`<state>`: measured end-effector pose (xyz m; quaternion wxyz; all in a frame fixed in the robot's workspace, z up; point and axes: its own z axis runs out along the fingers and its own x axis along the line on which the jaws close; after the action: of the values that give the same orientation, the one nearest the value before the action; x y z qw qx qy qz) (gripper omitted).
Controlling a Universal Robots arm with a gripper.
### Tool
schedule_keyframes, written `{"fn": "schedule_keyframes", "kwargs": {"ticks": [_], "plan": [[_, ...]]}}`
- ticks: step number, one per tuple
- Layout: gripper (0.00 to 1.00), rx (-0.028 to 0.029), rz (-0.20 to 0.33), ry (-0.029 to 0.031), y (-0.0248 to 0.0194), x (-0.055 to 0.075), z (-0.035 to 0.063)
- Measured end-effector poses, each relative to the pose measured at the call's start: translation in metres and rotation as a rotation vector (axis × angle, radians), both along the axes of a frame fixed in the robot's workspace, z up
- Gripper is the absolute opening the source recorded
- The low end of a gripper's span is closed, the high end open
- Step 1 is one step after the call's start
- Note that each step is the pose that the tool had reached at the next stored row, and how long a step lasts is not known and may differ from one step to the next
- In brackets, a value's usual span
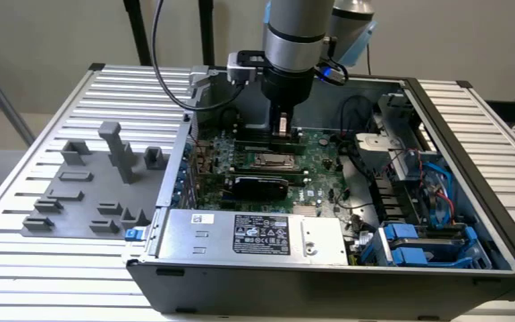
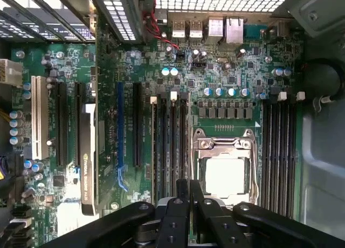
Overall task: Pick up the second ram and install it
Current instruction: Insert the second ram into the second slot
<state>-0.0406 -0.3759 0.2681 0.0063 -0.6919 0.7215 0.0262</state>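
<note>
- One thin stick, the second ram (image 1: pixel 281 126), stands on edge in the end effector (image 1: pixel 281 134), low over the motherboard (image 1: pixel 316 168) inside the open computer case (image 1: pixel 329 282); whether its lower edge touches a slot cannot be told.
- End effector fingers (image 2: pixel 195 197) sit close together, clamped on the second ram, whose top edge shows as a dark sliver between them in the wrist view.
- Below the fingers in the wrist view: a bank of long dark memory slots (image 2: pixel 164 145) just beside the CPU socket (image 2: pixel 225 170), with its metal frame. A second slot bank (image 2: pixel 280 151) lies on the socket's far side.
- Arm (image 1: pixel 298 33) comes straight down from above, wrist vertical, silver tube over a black end effector body; a small box with a black cable (image 1: pixel 163 60) sits at the wrist on the exterior view's left.
- Outward in the case: a grey power supply (image 1: pixel 249 235) with a label along the near edge, blue drive brackets (image 1: pixel 418 245) at the exterior view's right.
- Outside the case, at the exterior view's left, a grey holder tray (image 1: pixel 88 194) with upright blocks rests on the ribbed metal table (image 1: pixel 25 268), well apart from the end effector.
</note>
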Motion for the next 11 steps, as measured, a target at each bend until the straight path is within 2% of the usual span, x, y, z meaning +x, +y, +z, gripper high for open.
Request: {"fn": "schedule_keyframes", "kwargs": {"ticks": [5, 11], "plan": [[0.00, -0.0053, -0.006, -0.0001, 0.0000, 0.001, -0.0072], [0.00, -0.0192, -0.006, -0.0002, -0.0004, 0.002, -0.0134]]}}
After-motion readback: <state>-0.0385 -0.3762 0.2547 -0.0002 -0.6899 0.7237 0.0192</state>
